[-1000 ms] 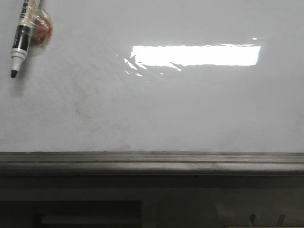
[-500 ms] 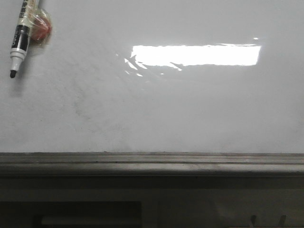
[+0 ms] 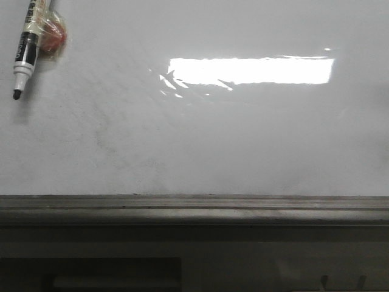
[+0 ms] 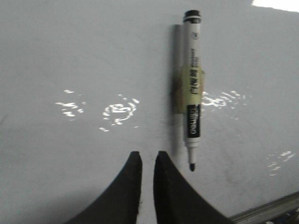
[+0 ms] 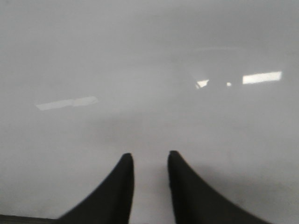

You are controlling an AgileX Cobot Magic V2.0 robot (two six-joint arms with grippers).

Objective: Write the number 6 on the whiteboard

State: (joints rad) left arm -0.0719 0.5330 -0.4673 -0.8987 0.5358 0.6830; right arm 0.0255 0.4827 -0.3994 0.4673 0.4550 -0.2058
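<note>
The whiteboard [image 3: 200,140] fills the front view as a glossy white-grey surface with faint smudges. No number 6 is in view on it. A black-and-white marker [image 3: 25,50] wrapped in yellowish tape hangs tip down at the board's upper left, against a red blob [image 3: 53,38]. In the left wrist view the marker [image 4: 192,93] lies just beside my left gripper [image 4: 147,158]. That gripper's jaws stand a narrow gap apart with nothing between them. My right gripper [image 5: 148,158] faces bare board, open and empty. Neither gripper shows in the front view.
A bright rectangular light reflection [image 3: 250,70] sits on the board's upper middle. The grey metal bottom rail [image 3: 194,208] runs across below the board, with dark furniture under it. The rail's edge [image 4: 268,211] also shows in the left wrist view.
</note>
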